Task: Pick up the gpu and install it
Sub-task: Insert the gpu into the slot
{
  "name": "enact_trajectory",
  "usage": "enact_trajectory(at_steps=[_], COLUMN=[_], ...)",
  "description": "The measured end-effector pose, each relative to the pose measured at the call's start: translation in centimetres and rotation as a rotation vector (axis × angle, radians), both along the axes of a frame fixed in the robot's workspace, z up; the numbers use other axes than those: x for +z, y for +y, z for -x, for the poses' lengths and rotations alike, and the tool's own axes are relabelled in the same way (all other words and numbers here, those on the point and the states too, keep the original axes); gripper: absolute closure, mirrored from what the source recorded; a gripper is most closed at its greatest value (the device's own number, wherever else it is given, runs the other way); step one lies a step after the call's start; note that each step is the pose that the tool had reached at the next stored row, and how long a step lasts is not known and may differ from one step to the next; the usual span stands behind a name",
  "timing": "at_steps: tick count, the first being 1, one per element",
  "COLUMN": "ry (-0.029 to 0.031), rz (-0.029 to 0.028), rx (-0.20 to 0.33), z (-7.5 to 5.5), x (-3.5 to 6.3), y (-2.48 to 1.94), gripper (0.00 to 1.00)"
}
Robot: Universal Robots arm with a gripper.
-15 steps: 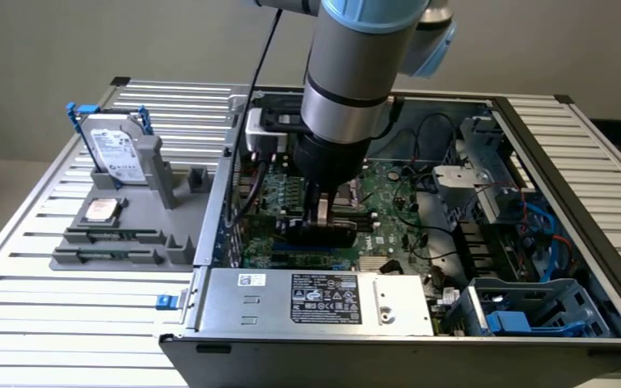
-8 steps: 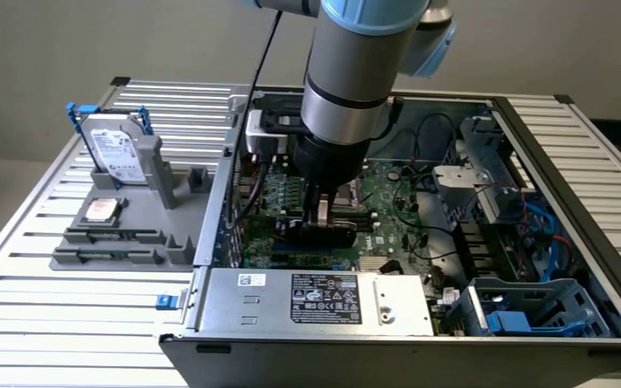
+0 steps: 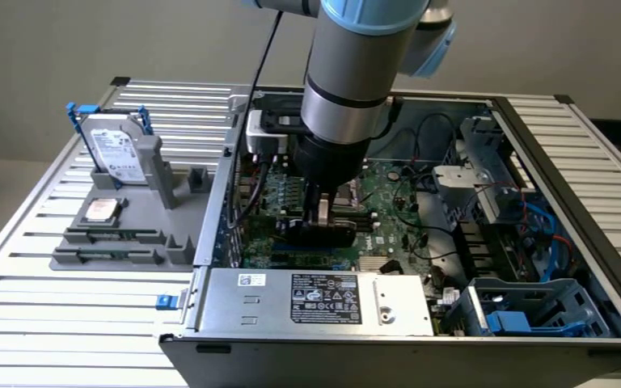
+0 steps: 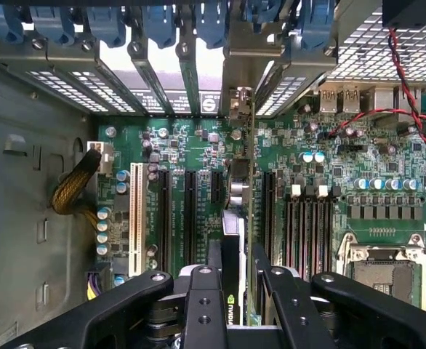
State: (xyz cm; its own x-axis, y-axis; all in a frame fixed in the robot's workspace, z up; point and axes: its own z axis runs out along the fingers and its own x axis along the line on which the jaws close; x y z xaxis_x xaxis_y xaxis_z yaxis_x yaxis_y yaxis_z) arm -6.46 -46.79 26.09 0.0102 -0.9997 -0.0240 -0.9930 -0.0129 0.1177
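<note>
Claw (image 4: 231, 275) clamped on the gpu (image 4: 232, 236), which stands edge-on within its grip, over the motherboard (image 4: 191, 145).

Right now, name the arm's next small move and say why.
Probably ease the gpu straight down, kept upright. The gripper is shut on it, edge-on over the green motherboard, bracket end toward the rear slot openings; whether its connector meets a slot cannot be told.
</note>
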Motion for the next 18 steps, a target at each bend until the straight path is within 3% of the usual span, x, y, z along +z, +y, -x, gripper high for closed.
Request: enact_trajectory(at_steps=[13, 18], ry=[0.0004, 0.0042], rz=[0.0009, 0.0005], rx=[0.018, 0.020], z=[0.00, 0.01], x=[-0.41, -0.50], y=[0.16, 0.20], gripper=[0.74, 0.74])
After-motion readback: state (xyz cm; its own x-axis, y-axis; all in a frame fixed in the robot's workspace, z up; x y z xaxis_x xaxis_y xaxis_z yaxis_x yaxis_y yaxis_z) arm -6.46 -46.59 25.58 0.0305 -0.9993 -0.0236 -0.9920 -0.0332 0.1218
